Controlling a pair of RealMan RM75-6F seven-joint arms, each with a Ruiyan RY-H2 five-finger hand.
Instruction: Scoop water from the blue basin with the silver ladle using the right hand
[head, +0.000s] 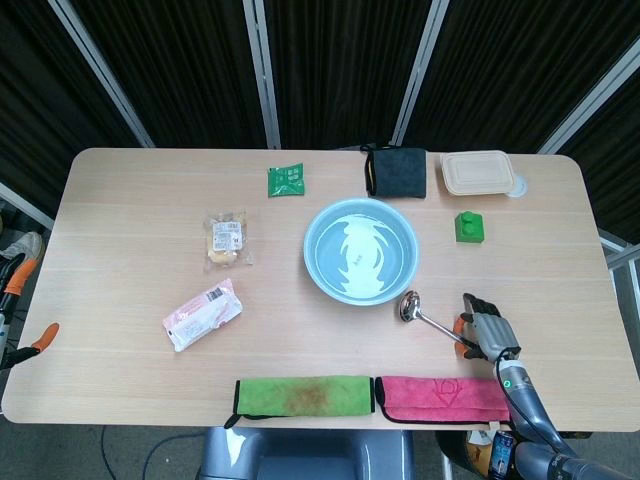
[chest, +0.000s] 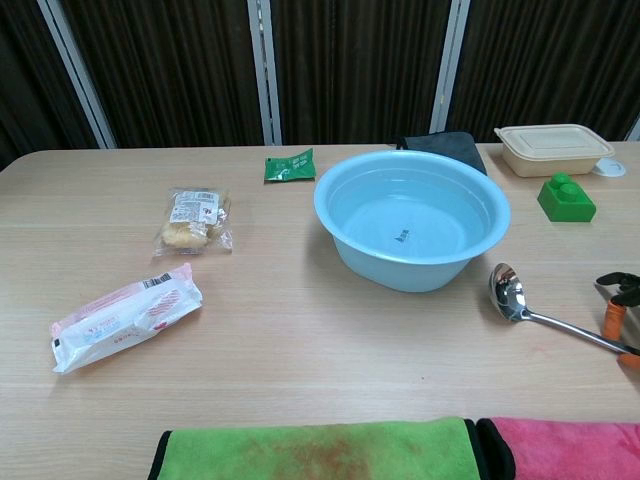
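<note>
Silver ladle (head: 424, 315) lies flat on the worktop (head: 130, 250) just beside the blue basin (head: 361, 250) of water. The right hand (head: 487, 330) sits over the handle end; whether it grips is unclear. Lifting and scooping remain.

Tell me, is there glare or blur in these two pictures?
Head view: the water in the blue basin mirrors bright, rippled white light. Chest view: the silver ladle bowl shows small highlights; everything looks sharp, and the right hand is cut by the frame edge.

Pale wooden table (head: 130, 200) before dark curtains (head: 330, 60) (pleated, pale-framed).
</note>
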